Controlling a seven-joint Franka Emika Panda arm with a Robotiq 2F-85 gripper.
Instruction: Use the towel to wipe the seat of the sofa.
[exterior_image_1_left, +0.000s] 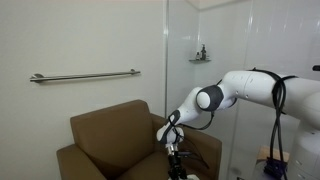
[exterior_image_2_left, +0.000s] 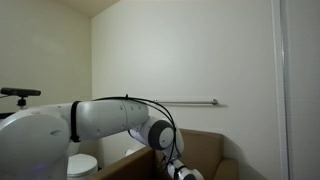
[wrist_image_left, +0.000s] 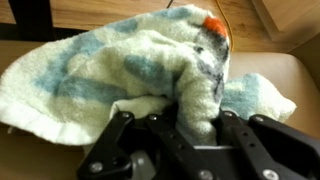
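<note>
One towel (wrist_image_left: 130, 70), white with blue streaks and an orange patch, hangs bunched over the seat of the one brown sofa (exterior_image_1_left: 105, 135), reaching away on the far side of the single tool (wrist_image_left: 180, 125). The tool is clamped on a bunched fold at the towel's near edge. One wall rail (exterior_image_1_left: 85, 76) runs above the sofa.

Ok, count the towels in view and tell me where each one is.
1. The towel, white with blue patches, hangs bunched over the sofa seat in the wrist view, pinched in the gripper. Neither exterior view shows another, though the arm hides part of the seat.
</note>
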